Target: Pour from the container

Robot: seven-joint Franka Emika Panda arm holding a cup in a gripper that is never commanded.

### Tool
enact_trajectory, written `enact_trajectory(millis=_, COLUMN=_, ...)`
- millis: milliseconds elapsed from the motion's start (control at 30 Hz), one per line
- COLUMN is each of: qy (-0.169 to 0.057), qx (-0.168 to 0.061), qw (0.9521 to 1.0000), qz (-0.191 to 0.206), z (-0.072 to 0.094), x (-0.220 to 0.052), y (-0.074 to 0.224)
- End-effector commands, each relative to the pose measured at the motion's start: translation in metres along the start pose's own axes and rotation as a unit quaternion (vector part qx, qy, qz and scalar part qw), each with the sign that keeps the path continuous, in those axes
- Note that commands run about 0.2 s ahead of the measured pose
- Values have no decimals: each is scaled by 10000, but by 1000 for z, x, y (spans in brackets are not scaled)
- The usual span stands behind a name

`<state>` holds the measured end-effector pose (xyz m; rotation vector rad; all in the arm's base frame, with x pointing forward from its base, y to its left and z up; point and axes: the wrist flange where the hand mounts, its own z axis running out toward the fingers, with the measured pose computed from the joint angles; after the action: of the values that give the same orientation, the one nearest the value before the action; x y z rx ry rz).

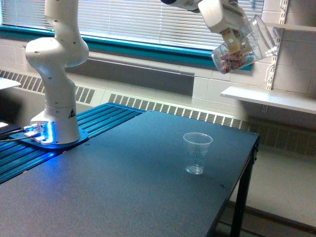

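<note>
Pincer [236,42] grips tilted clear container [247,45], small mixed pieces inside.

a robotics lab: a white jointed robot arm [57,74] is bolted at nine o'clock on a dark matte surface [123,187], with cinder-block walls, white window blinds [138,19] at twelve and a long baseboard radiator [173,111].
</note>
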<state>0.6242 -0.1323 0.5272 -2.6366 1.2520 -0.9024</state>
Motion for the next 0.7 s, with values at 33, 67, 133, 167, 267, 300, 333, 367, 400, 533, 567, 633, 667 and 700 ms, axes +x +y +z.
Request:
enact_trajectory(millis=33, qy=42, qx=53, qw=10000, qz=24, z=-9, x=14, y=8)
enact_trajectory(millis=67, qy=-46, qx=155, qw=9999, qz=47, z=-7, x=17, y=12)
enact_trajectory(millis=133, qy=-146, qx=198, qw=9996, qz=153, z=-3, x=20, y=21)
enact_trajectory(millis=167, qy=-170, qx=137, qw=9997, qz=109, z=0, x=21, y=25)
enact_trajectory(millis=267, qy=-246, qx=85, qw=9996, qz=147, z=4, x=23, y=38)
enact_trajectory(millis=300, qy=-299, qx=111, qw=9992, qz=226, z=4, x=23, y=43)
enact_trajectory(millis=333, qy=-341, qx=112, qw=9990, qz=269, z=5, x=23, y=47)
enact_trajectory(millis=367, qy=-374, qx=91, qw=9989, qz=272, z=5, x=23, y=52)
enact_trajectory(millis=400, qy=-405, qx=66, qw=9988, qz=253, z=5, x=21, y=56)
enact_trajectory(millis=533, qy=-608, qx=85, qw=9975, qz=351, z=6, x=14, y=70)
enact_trajectory(millis=567, qy=-630, qx=78, qw=9974, qz=335, z=6, x=13, y=74)
enact_trajectory(millis=633, qy=-671, qx=116, qw=9971, qz=339, z=4, x=9, y=78)
enact_trajectory(millis=667, qy=-675, qx=135, qw=9971, qz=322, z=3, x=6, y=79)
enact_trajectory(millis=700, qy=-668, qx=131, qw=9974, qz=252, z=2, x=3, y=80)
